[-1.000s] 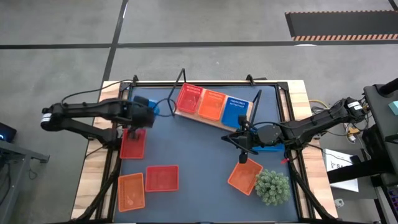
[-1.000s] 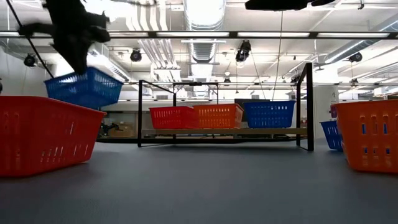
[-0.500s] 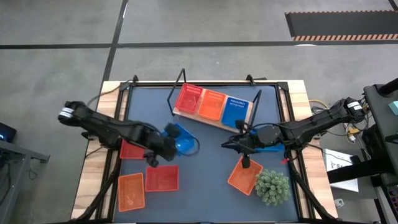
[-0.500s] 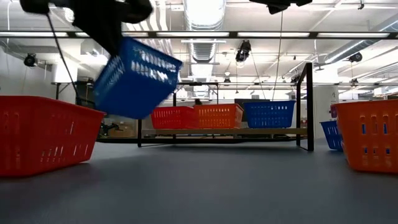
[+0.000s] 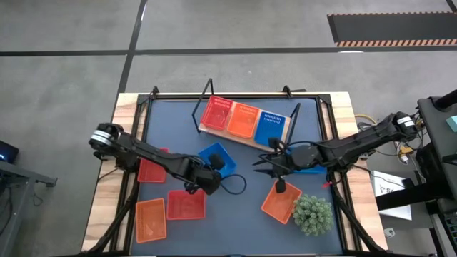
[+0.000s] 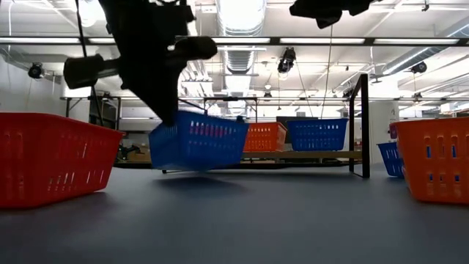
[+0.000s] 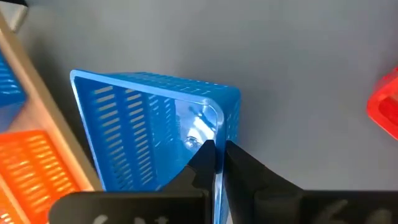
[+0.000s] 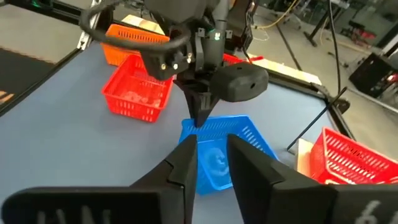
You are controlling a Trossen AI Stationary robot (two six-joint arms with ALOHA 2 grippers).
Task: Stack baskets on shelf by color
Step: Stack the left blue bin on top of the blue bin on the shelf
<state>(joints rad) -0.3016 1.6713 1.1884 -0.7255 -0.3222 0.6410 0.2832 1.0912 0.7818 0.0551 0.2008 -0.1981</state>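
Observation:
My left gripper (image 7: 219, 149) is shut on a blue basket (image 5: 216, 157) over the middle of the table, in front of the shelf (image 5: 280, 140). The wooden shelf carries a red basket (image 5: 216, 113), an orange one (image 5: 243, 119) and a blue one (image 5: 270, 127) side by side. My right gripper (image 8: 213, 155) stands open with nothing in it, to the right of the held basket and pointing at it. Another blue basket (image 5: 314, 169) lies partly hidden under the right arm. My left gripper pinches one wall of the blue basket at its rim (image 7: 217, 127), close to a corner. One finger is inside the basket and one outside. The fingers slant down from above. The basket (image 6: 198, 139) hangs nearly level, just clear of the table.
Red baskets (image 5: 152, 171) (image 5: 186, 205) and an orange one (image 5: 150, 220) sit at the near left. An orange basket (image 5: 280, 203) rests beside the green plant (image 5: 312, 214) at the near right. Bare tabletop (image 5: 235, 214) lies between them.
My left gripper has carried the blue basket from the table's far left toward its middle and down. The basket tipped steeply on the way and now hangs almost level, low over the table. My right gripper stayed in place and opened.

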